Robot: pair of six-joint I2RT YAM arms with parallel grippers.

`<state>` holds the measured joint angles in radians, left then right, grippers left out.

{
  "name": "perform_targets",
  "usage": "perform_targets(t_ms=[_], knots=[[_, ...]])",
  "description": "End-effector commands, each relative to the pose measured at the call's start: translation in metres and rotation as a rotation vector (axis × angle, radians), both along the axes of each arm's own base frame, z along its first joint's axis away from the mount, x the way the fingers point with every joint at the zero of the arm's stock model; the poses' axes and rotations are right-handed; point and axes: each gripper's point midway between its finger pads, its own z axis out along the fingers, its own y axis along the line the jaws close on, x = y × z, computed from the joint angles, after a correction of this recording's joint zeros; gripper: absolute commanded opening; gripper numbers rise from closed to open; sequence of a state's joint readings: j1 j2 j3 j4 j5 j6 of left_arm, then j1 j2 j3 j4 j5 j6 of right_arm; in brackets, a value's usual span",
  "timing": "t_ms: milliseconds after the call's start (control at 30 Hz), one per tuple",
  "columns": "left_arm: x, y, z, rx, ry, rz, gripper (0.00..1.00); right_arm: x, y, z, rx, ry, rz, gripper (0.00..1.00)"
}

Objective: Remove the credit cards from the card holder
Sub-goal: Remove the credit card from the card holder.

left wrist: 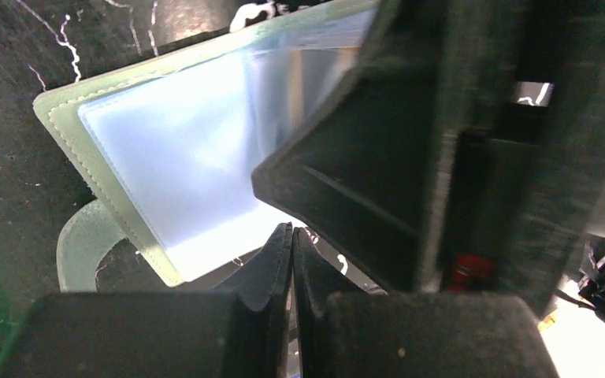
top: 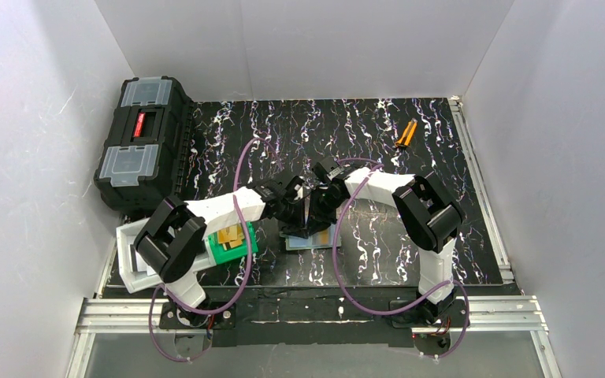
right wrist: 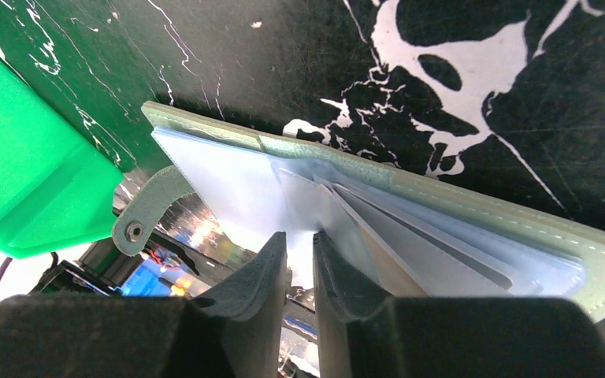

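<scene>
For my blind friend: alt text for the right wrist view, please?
An open grey-green card holder with pale blue pockets shows against a black marbled table; the right hand, fingers slightly apart, points at it. A bright green bin is at left.

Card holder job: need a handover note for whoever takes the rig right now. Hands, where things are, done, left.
Left hand: shut, nothing seen between its fingers, at the edge of the open card holder.
Right hand: nearly closed over the holder's pockets; can't confirm a grip.
Cards: some lie in the green bin, left of the holder.
Done: holder opened, some cards out.
Left: a tan patch at the holder's right edge may be another card. Check the pockets and pull whatever remains.
</scene>
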<state>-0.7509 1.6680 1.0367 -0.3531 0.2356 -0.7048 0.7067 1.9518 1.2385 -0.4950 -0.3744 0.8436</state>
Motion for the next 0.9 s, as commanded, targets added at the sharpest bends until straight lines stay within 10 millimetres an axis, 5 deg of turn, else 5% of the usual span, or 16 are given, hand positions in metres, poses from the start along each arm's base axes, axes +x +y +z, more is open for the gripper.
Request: perform_targets(t_ms=[0, 300, 633, 867], knots=[[0.001, -0.009, -0.012, -0.071, 0.013, 0.066, 0.00, 0.000, -0.020, -0.024, -0.090, 0.005, -0.027, 0.27], [-0.004, 0.016, -0.047, 0.068, 0.062, 0.167, 0.00, 0.002, -0.021, -0.011, -0.066, -0.017, -0.028, 0.27], [-0.017, 0.046, -0.070, 0.265, 0.145, 0.221, 0.00, 0.016, -0.042, 0.031, -0.076, -0.160, -0.031, 0.46], [-0.019, 0.048, -0.073, 0.287, 0.164, 0.222, 0.00, 0.011, -0.050, 0.020, -0.066, -0.136, -0.033, 0.47]])
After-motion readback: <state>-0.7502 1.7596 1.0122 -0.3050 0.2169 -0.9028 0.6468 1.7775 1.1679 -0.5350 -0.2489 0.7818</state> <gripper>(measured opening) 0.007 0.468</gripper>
